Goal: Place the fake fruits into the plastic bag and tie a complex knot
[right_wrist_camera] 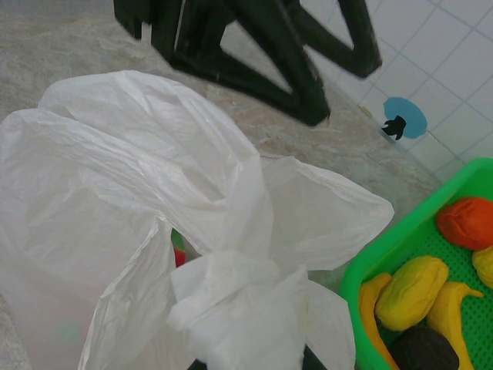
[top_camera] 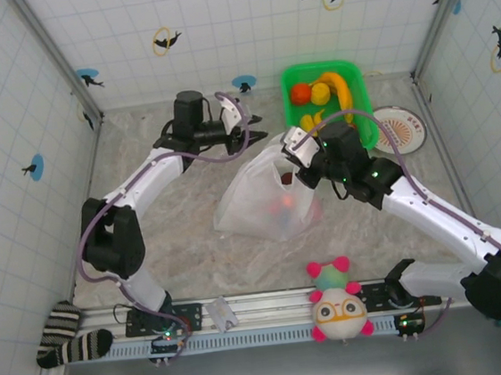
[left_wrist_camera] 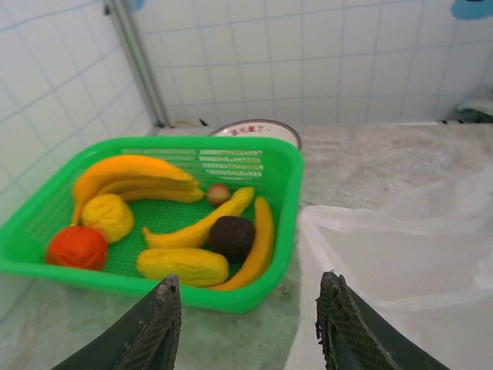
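A: What was the weak point at that moment?
B: Your right fingers (right_wrist_camera: 311, 361) were pressed together on a bunched fold of the plastic bag (top_camera: 261, 200), up at its mouth. That film looked thin and slick; I judged that a pull could have slid it out of the pinch and let the mouth fall shut over the red fruit (right_wrist_camera: 179, 257) showing inside.
A: And my other arm?
B: Your left fingers (left_wrist_camera: 166, 327) were spread with nothing between them, pointing at the green basket (left_wrist_camera: 192, 291) that sat against the far edge of the table (top_camera: 175, 240), toward its far right corner. The bag's loose edge lay just beside one finger; I couldn't tell whether it touched. Reaching on from there, you might have snagged that edge and dragged the bag against your own pinch.
A: Where were the fake fruits (left_wrist_camera: 196, 231)?
B: Mostly in the basket, ahead of your left fingers and apart from them: bananas (left_wrist_camera: 127, 173), an orange one (left_wrist_camera: 77, 247), a dark purple one (left_wrist_camera: 231, 235). They lay crowded together, so closing on one could have nudged a neighbour or clipped the rim.
A: And the bag?
B: Near the middle of the table, just beside the basket's near left corner, its handles not yet tied
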